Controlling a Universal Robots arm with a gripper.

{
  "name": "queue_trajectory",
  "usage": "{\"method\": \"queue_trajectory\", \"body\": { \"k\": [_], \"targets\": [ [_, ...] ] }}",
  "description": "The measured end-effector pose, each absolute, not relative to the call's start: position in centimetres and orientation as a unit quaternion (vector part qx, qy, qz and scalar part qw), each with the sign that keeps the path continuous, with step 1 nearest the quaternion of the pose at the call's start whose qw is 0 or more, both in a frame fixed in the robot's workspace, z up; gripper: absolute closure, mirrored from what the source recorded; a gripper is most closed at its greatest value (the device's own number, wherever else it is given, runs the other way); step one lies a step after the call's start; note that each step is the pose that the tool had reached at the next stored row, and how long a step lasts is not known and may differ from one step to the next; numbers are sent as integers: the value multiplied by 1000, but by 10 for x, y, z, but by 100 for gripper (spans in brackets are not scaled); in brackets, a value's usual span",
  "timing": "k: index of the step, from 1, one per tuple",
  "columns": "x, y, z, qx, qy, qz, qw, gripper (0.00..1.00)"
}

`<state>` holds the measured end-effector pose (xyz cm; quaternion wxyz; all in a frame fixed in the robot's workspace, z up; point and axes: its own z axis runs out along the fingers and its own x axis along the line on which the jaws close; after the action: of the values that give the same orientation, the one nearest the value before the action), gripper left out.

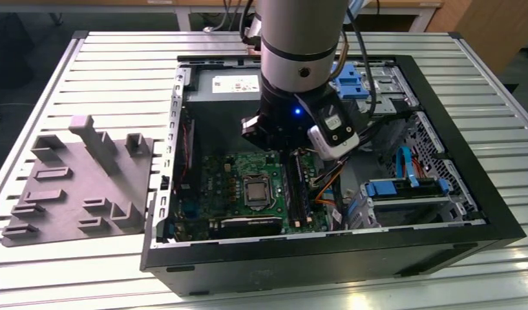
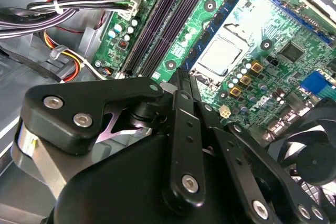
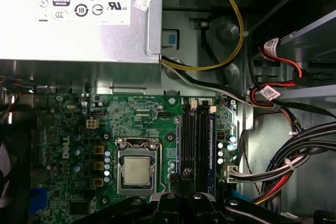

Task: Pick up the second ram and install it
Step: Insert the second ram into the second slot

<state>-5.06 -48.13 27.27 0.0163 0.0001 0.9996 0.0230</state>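
Hanging inside the open black metal tower case (image 1: pixel 333 258), which is lying on the slatted aluminium table (image 1: pixel 117 58): the arm's black linkage jaws, sitting directly over the dark memory slot rows (image 2: pixel 160 22) of the large green motherboard (image 3: pixel 136 114).

Jaws: appearing drawn together at the tips, with a memory stick gripped between them.

Second ram, a slim flat memory stick (image 3: pixel 186 142): judged to be held edge-on in the jaws above the board. It is not yet seated in a slot.

Grey moulded parts tray (image 1: pixel 74 187): lying on the table beside the case, at the exterior view's left.

Risks:
- A stick sitting tilted, or going in one end first, is risking a jam or a crack under downward pressure.
- Bundled coloured cables (image 3: pixel 283 171) are running just beside the slots and could be snagging the wrist.
- The bare silver square processor (image 3: pixel 136 170) is lying near the slots, exposed to any sideways slip.
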Motion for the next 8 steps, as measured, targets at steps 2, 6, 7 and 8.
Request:
{"method": "queue_trajectory", "body": {
  "k": [2,6,7,8],
  "targets": [
    [-51,-481,272,0,1000,23,16,88],
    [-51,-481,269,0,1000,23,16,88],
    [-51,-481,269,0,1000,23,16,88],
    [-51,-481,268,0,1000,23,16,88]
  ]
}}
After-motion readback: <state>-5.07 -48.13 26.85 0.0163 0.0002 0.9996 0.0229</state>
